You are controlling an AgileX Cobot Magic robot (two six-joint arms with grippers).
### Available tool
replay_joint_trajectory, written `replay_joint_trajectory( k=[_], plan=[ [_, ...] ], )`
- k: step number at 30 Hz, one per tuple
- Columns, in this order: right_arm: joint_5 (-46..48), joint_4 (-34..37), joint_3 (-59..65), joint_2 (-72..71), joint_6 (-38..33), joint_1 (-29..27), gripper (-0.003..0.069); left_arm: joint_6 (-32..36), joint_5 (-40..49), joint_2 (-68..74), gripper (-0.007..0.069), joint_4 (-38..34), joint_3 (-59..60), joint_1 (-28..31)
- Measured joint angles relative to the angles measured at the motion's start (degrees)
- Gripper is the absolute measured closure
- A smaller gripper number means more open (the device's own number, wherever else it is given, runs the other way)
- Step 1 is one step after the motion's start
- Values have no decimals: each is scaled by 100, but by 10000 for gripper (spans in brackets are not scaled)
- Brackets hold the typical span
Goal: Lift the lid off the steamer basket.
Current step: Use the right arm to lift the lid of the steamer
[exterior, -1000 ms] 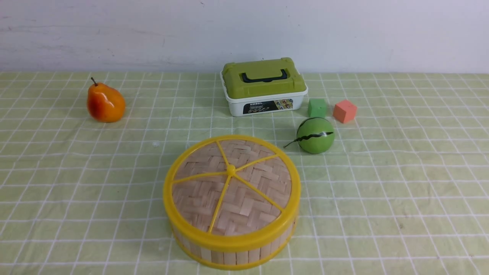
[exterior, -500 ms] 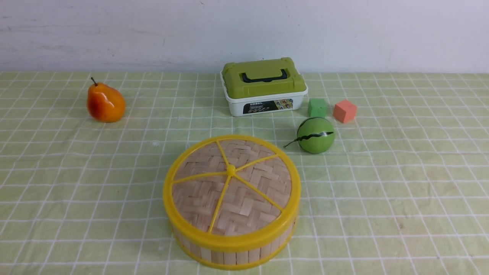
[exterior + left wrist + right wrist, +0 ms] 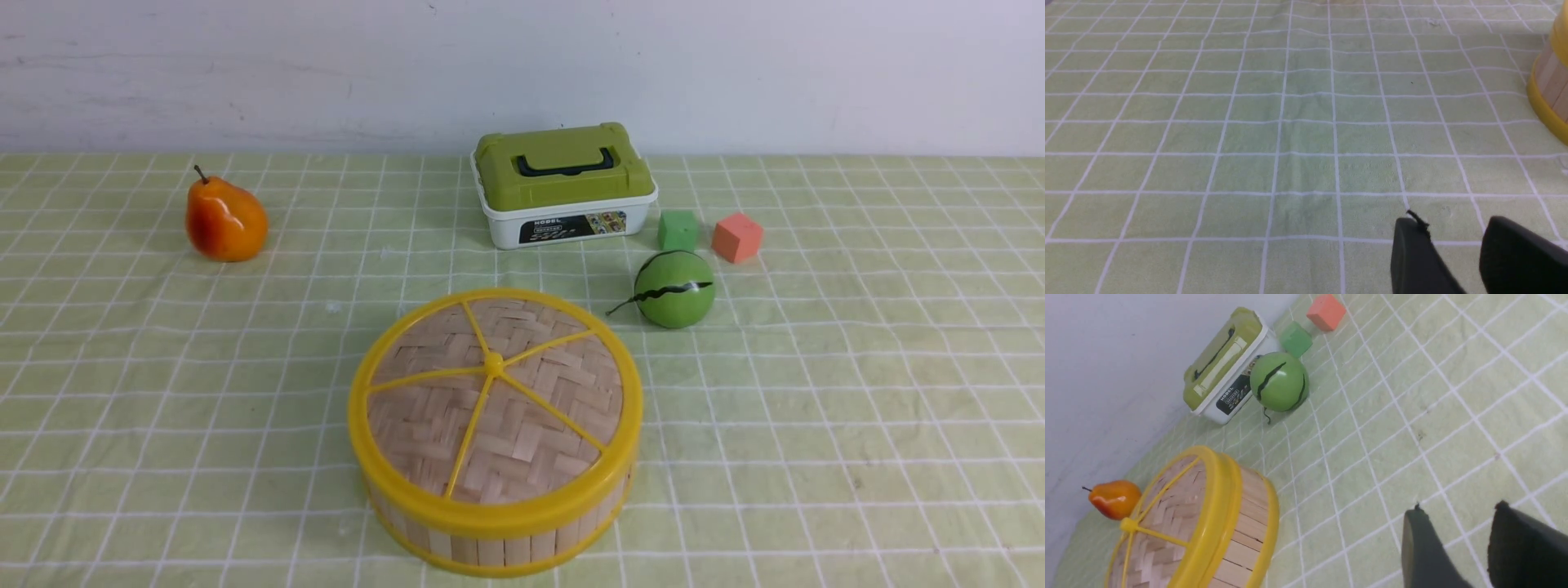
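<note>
Down at the near edge, the left tool (image 3: 1453, 226) hangs over the tabletop (image 3: 1290, 134). Its two dark fingers (image 3: 1412, 261) are parted, with a clear strip of checked cloth showing between them. Nothing is gripped and nothing is touched. It's the same story on the other side: the right tool (image 3: 1458, 510) has its jaws spread with only cloth in the gap, so it's empty too. Both tools sit apart from the basket (image 3: 490, 547).

That basket stands front and centre on the tabletop. The lid (image 3: 494, 408) is seated flat on top, its yellow rim snug over the slatted wall all the way round. The little knob (image 3: 493, 364) is dead centre, with the spokes fanning out from it. So the lid is on, untouched.

Moving back and to the right, a green ball (image 3: 674, 289) with a dark wavy stripe rests near the basket but clear of it. Just behind the ball are two small blocks: a green cube (image 3: 678, 230), and a coral cube (image 3: 736, 238) just beside it on the right, with a small gap between them.

Left of the green cube and close to it sits the box (image 3: 563, 186), white with a green top, closed. It stands straight behind the basket.

Far off to the left, well apart from everything, an orange pear (image 3: 225, 220) stands with its stem up. A pale wall (image 3: 735, 73) closes off the back.
</note>
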Motion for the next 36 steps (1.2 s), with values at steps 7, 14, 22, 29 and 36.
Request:
replay_joint_trajectory(
  k=[7,14,22,29,36],
  plan=[
    [1228,-1471,-2443,1776,-1597,0,672,0,0,0,386,0,0,0],
    [3497,-1959,-5360,4274,-2817,95,681,0,0,0,386,0,0,0],
    [4610,-1909,-7389,6562,-3430,1760,666,0,0,0,386,0,0,0],
    [4753,-2694,-8592,8073,-3081,3138,653,0,0,0,386,0,0,0],
    [4758,-2870,-9871,9721,-2922,3894,573,0,0,0,386,0,0,0]
  ],
)
